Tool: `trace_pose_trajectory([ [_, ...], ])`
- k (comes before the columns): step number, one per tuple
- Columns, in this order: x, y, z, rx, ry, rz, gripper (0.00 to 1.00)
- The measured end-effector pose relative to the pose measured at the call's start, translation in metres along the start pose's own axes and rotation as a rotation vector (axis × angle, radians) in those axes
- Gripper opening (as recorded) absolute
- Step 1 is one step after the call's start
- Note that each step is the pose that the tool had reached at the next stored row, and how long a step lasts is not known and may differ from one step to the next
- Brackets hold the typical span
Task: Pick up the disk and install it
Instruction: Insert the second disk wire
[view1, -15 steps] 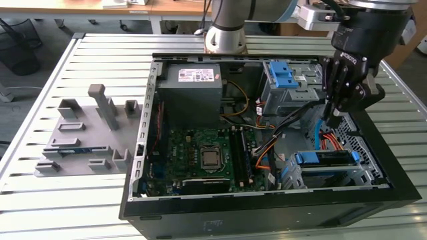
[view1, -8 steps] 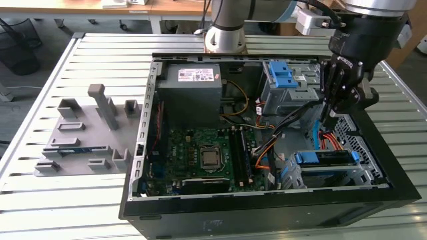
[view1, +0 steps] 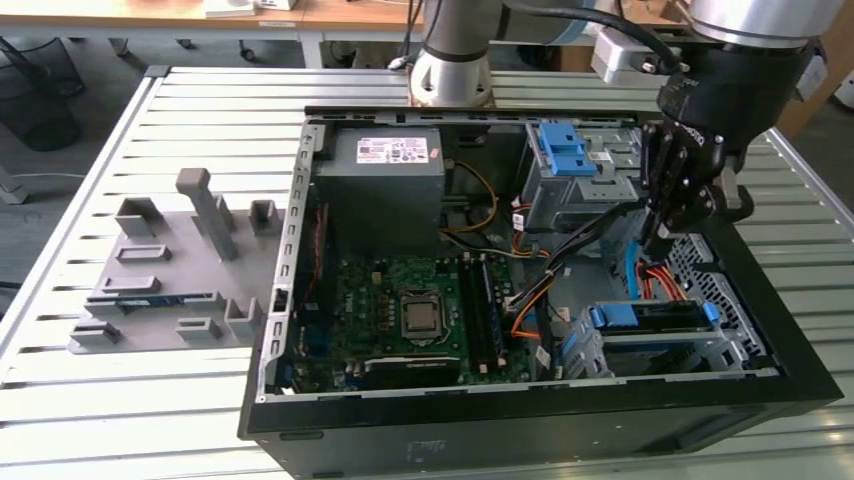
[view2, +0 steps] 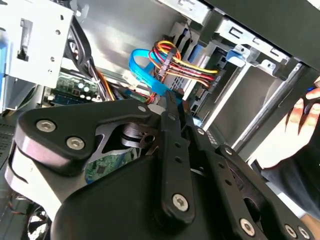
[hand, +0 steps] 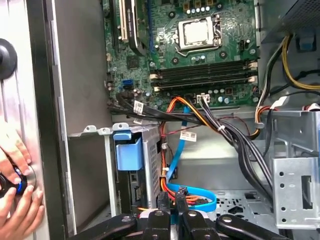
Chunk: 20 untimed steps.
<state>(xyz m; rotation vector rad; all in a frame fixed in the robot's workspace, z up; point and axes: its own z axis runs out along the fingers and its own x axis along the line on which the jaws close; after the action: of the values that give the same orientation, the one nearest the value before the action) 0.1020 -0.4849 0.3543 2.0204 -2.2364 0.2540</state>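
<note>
The disk (view1: 650, 317) sat in the drive bay at the case's front corner, blue carrier (hand: 129, 153) flush w/ the cage, apparently seated. Gripper (view1: 663, 232) hung just above it inside the chassis; claw nearly shut, blue cable pinched.

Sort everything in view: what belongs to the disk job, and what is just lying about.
Job:
disk, sitting inside the case
gripper, above the disk

Lying about:
power supply
motherboard
grey fixture on the table
a person's hand
</note>
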Motion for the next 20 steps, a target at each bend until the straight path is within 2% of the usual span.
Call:
trace_pose_trajectory([
  [1,0.0011,0.0003,0.0006,0.0016,-0.0060,0.001,0.16],
  [3,0.0033,0.0005,0.0016,0.0006,-0.0289,0.001,0.16],
  [4,0.0045,0.0006,0.0021,-0.0002,-0.0370,0.002,0.16],
  [5,0.0064,0.0008,0.0028,-0.0005,-0.0395,0.002,0.16],
  [12,0.0224,0.0017,0.0082,-0.0008,-0.0438,0.001,0.16],
  [17,0.0235,0.0016,0.0086,-0.0003,-0.0440,-0.002,0.16],
  [20,0.0249,0.0034,0.0092,0.0027,-0.0488,-0.003,0.16],
])
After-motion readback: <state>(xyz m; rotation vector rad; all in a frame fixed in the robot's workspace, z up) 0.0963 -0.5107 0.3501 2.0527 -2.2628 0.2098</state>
